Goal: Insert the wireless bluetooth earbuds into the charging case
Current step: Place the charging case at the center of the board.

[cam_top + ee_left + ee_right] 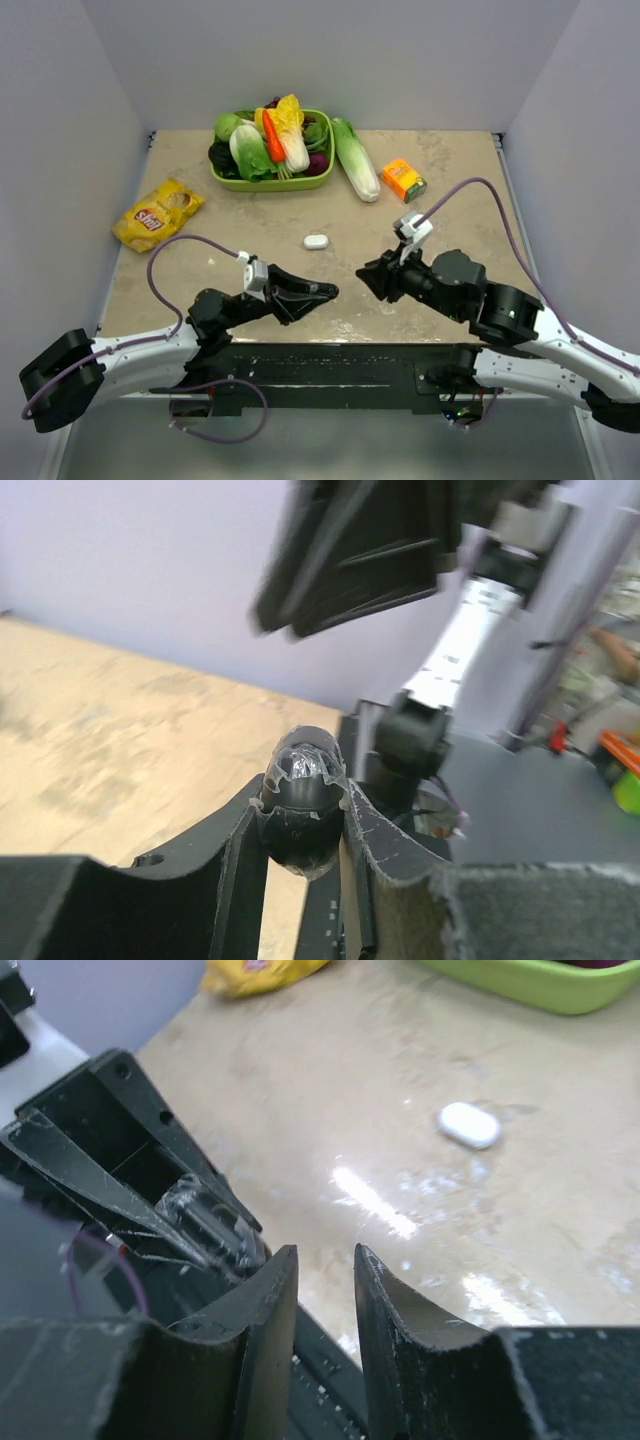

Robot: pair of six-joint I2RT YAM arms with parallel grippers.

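Left fingers (328, 291): closed on the black charging case (300, 820), one finger on each flank, the case standing upright between the tips
Black charging case: glossy, egg-shaped, its top rising above the fingertips and catching the light; raised off the worktop (260, 215) over its near middle
Earbuds: too small to pick out; whether any sit in the case's glinting top cannot be told
Right fingers (325, 1258): a narrow gap between the tips, gripping nothing; they point toward the left fingers, near them but apart
White oval piece (316, 241): lying flat on the worktop, beyond the two sets of fingers and roughly between them
Green tray (270, 184): at the far edge, heaped with toy vegetables
Long pale cabbage (355, 172): just right of the tray
Orange carton (403, 180): right of the cabbage
Yellow crisp bag (157, 214): far left of the worktop
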